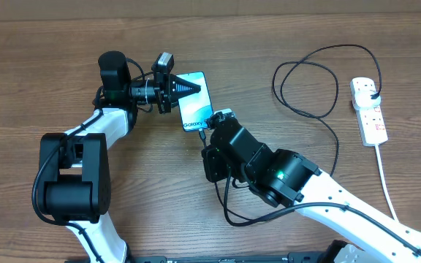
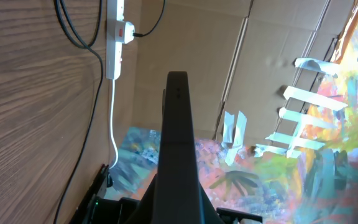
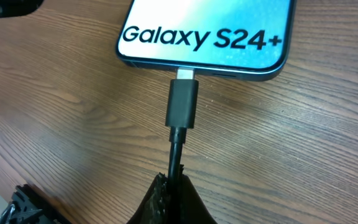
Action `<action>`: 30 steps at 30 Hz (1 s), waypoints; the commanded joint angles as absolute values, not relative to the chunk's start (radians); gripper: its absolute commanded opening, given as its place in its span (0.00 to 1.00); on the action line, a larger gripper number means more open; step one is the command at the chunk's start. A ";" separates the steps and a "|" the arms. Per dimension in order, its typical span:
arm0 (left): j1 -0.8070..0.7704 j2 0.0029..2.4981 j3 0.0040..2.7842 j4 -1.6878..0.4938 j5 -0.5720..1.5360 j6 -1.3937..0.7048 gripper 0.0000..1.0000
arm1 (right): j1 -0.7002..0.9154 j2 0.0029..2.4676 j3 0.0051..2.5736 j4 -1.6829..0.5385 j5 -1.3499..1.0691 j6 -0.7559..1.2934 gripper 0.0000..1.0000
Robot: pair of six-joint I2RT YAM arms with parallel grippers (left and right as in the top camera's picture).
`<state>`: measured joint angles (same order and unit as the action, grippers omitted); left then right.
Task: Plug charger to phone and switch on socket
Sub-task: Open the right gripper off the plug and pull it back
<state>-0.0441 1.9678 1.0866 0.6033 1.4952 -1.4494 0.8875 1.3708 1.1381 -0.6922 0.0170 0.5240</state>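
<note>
Overhead: my left tool [image 1: 192, 86] grips the 12 o'clock end of the phone [image 1: 196, 113]. My right tool [image 1: 210, 135] is at the phone's 6 o'clock end. The socket [image 1: 369, 109] lies well apart at 3 o'clock.

Left wrist: fingers closed on the phone, socket [image 2: 113, 43] at 11 o'clock.

Right wrist: my tool [image 3: 173, 190] is clamped on the charger [image 3: 183, 102], whose connector meets the phone's [image 3: 204, 37] port at 12 o'clock.

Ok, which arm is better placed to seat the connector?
Right. The right end effector is shut on the charger behind the connector at the phone port; the left end effector holds the phone's far end.
</note>
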 commanded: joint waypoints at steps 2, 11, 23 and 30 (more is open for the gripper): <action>-0.046 1.962 1.096 0.611 1.573 -1.416 0.04 | 0.888 1.401 1.140 -0.651 0.070 0.527 0.04; -0.046 1.962 1.096 0.611 1.580 -1.252 0.04 | 0.888 1.400 1.140 -0.636 0.094 0.523 0.04; -0.045 1.962 1.096 0.611 1.548 -1.216 0.04 | 0.888 1.400 1.140 -0.699 0.046 0.524 0.20; -0.045 1.962 1.096 0.610 1.508 -1.169 0.04 | 0.888 1.409 1.140 -0.712 0.044 0.524 0.26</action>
